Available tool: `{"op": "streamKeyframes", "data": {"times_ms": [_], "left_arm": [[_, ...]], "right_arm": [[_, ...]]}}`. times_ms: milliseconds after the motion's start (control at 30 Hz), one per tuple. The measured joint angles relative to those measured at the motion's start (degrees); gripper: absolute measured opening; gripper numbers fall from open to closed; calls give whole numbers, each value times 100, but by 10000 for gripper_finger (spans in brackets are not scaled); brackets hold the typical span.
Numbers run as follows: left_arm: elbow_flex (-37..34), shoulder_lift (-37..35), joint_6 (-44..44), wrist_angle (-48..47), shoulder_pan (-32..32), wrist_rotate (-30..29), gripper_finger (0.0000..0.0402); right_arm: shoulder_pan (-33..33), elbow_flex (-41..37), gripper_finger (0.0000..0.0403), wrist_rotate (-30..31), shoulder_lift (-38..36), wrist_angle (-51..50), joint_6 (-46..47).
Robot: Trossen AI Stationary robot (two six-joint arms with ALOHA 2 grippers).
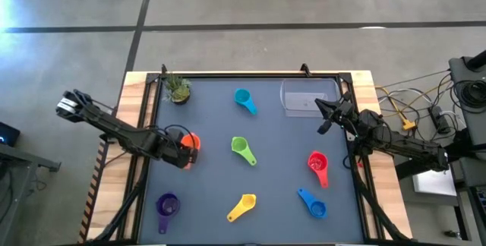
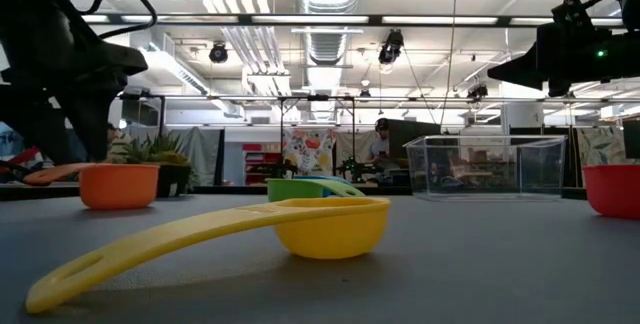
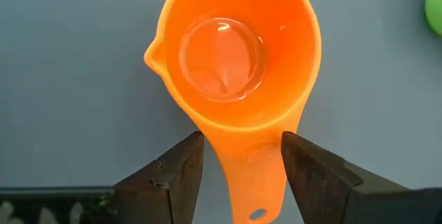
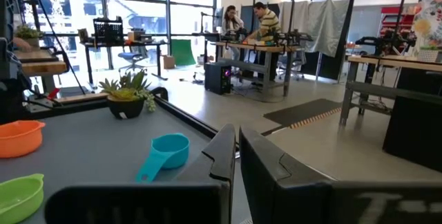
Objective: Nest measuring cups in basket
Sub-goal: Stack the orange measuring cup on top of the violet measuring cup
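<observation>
Orange cup (image 3: pixel 235 72) handle sits between the left gripper (image 3: pixel 242 175) fingers, not yet clamped: squeeze squarely, lift level

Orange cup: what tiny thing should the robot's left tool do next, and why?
Probably close a little more. In the left wrist view the left tool straddles the flat handle of the orange plastic scoop-shaped measuring cup, one finger on each side, with slim gaps showing, so it likely isn't gripped yet. The cup sits on the grey table.
</observation>
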Motion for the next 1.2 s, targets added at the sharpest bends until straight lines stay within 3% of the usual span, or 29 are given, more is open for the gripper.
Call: {"op": "streamKeyframes", "data": {"times_ms": [400, 967, 1067, 1200], "left_arm": [[-2, -564, -466, -650, 68, -525, 178], [-174, 173, -570, -606, 260, -439, 175], [-175, 281, -521, -561, 260, -437, 155], [-125, 420, -83, -529, 260, -433, 90]], "right_arm": [[-2, -2, 13, 0, 0, 0, 0], [0, 0, 13, 1, 0, 0, 0], [-1, 0, 13, -1, 0, 0, 0], [-1, -1, 13, -1, 0, 0, 0]]}}
